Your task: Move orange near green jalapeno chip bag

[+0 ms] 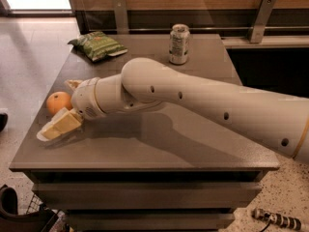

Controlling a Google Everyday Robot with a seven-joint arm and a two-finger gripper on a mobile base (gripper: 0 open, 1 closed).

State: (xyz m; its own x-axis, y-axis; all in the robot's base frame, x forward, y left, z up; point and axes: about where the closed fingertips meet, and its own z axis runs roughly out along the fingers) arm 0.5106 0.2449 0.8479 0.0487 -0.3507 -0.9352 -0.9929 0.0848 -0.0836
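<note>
The orange (58,101) lies near the left edge of the grey table (193,144). My gripper (58,109) is open at the orange. One cream finger (60,125) lies low on the table in front of the fruit, and the tip of the other finger (73,84) shows just behind it. I cannot tell if the fingers touch the orange. The green jalapeno chip bag (98,45) lies flat at the table's back left corner, well away from the orange. My arm reaches in from the right across the table's middle.
A silver-white drink can (179,43) stands upright at the back centre of the table. A wooden wall with metal brackets runs behind. The floor drops off beyond the left and front edges. A dark object lies on the floor at lower left.
</note>
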